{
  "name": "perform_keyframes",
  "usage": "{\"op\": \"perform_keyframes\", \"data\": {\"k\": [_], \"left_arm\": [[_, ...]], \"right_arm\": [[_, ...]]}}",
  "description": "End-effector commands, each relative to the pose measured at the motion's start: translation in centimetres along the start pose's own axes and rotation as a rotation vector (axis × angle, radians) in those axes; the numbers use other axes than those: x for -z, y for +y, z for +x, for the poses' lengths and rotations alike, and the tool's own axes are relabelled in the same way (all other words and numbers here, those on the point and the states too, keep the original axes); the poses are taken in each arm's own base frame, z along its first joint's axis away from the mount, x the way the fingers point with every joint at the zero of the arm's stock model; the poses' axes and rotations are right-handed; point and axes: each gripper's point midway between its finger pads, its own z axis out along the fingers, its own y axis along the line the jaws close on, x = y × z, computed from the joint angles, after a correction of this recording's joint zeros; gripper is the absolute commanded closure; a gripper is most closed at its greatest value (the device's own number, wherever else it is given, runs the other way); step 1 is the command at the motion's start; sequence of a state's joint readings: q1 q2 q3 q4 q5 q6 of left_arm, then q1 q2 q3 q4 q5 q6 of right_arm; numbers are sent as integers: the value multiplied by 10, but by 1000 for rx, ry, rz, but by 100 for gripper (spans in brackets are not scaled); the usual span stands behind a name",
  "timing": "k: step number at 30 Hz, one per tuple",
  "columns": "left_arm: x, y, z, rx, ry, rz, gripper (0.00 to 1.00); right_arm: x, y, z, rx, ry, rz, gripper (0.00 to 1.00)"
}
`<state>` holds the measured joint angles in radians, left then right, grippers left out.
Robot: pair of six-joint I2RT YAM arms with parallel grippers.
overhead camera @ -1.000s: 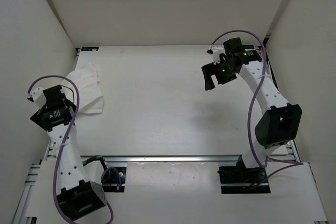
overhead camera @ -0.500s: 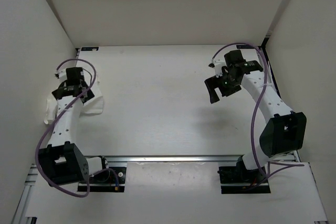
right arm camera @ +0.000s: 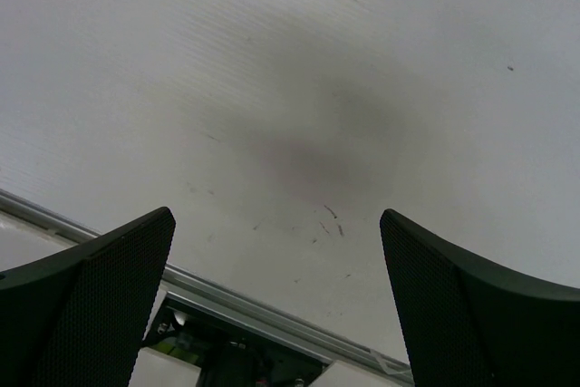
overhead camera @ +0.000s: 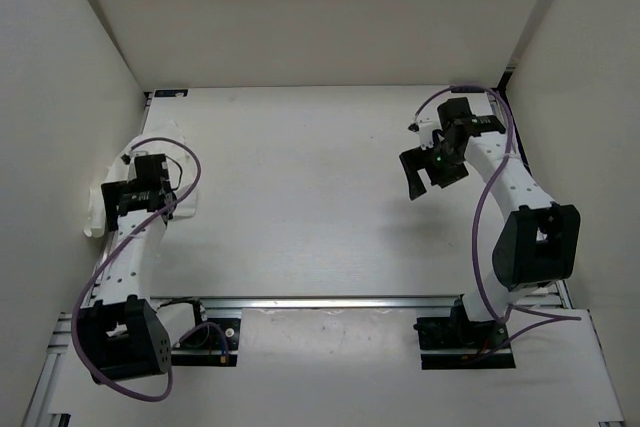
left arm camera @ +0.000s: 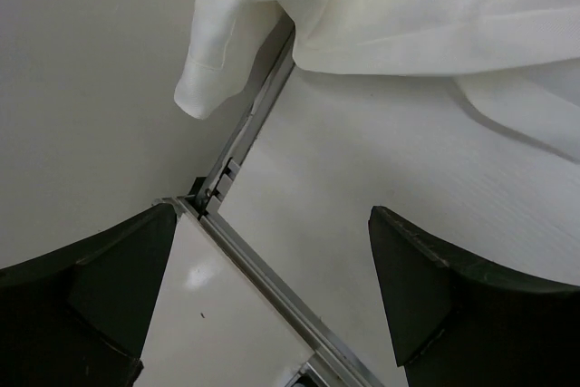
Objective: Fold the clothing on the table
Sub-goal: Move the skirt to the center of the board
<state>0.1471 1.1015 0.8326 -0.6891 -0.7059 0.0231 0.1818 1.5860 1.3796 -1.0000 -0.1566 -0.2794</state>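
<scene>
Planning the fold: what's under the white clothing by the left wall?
The clothing lies on the table, one end hanging past the edge rail. Anything beneath the bunched fabric is hidden.

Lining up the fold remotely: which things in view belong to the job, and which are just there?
Job:
table
clothing, bunched at its left edge, one end past it
left claw, open, by the clothing
right claw, open, over bare table

Just there:
purple cables
side walls
</scene>
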Motion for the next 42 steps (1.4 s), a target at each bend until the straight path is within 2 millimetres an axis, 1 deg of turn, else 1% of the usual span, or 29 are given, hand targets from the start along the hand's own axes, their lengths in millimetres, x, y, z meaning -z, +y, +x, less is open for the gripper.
{"op": "perform_keyframes", "data": {"k": [1,2,3,4,5,6,8,9,10,11,13,16,17,18,20,21,23,26,30,31,32,33,34,35,37,39,40,41,42], "left_arm": [[-1,10,-15,-29,-66,-48,1],[-2,12,-23,-13,-86,-58,1],[-5,14,-22,-4,-83,-87,1],[-5,19,-26,-15,-83,-106,1],[-6,21,-35,-21,-105,-128,2],[-9,20,-38,-30,-106,-137,1],[-11,26,-44,-39,-113,-180,2],[-15,26,-44,-40,-105,-179,3],[-18,31,-43,-26,-95,-200,4],[-21,28,-43,-14,-91,-191,4],[-32,33,-36,14,-47,-204,4],[-44,30,-32,95,1,-181,5],[-47,27,-31,119,17,-165,5],[-51,29,-34,140,27,-165,4],[-55,28,-47,158,29,-153,3],[-59,25,-48,150,39,-144,3],[-67,23,-51,183,57,-137,2],[-78,17,-45,179,93,-127,2],[-82,10,-41,161,115,-118,2],[-83,12,-36,154,130,-132,2],[-82,17,-38,166,125,-139,2],[-85,23,-34,182,138,-149,2],[-83,26,-35,186,136,-160,3],[-83,31,-32,192,148,-170,4],[-82,43,-34,197,140,-197,4],[-79,51,-43,193,121,-217,4],[-78,58,-49,212,113,-231,4],[-75,60,-58,217,103,-222,5],[-75,63,-59,223,107,-218,6]], "right_arm": [[3,-5,1,16,33,-6,1],[1,-8,3,5,50,-12,0],[2,-12,6,-10,59,-15,0],[-1,-12,9,-20,79,-24,1],[-1,-17,11,-28,84,-18,1],[-2,-22,13,-42,89,-11,1],[-4,-29,15,-46,109,4,0],[-3,-29,16,-48,111,3,1],[-6,-31,19,-54,133,11,1],[-7,-30,17,-42,126,12,1],[-8,-26,16,-47,126,8,1],[-8,-23,16,-41,113,14,1],[-9,-20,20,-37,117,9,1],[-10,-20,18,-27,113,15,0],[-8,-16,22,-24,107,13,0],[-9,-16,23,-29,107,11,1],[-9,-17,27,-47,101,8,1],[-9,-25,33,-77,95,17,1],[-9,-39,35,-119,90,34,1],[-7,-42,39,-139,97,43,1],[-6,-45,38,-139,91,44,1],[-5,-46,36,-148,83,51,1],[-6,-48,39,-149,91,53,1],[-5,-49,37,-153,82,57,1],[-7,-48,42,-145,97,59,1],[-8,-48,42,-148,92,63,1],[-11,-45,47,-142,110,56,1],[-13,-44,50,-136,122,58,0],[-13,-44,50,-133,120,64,1]]}}
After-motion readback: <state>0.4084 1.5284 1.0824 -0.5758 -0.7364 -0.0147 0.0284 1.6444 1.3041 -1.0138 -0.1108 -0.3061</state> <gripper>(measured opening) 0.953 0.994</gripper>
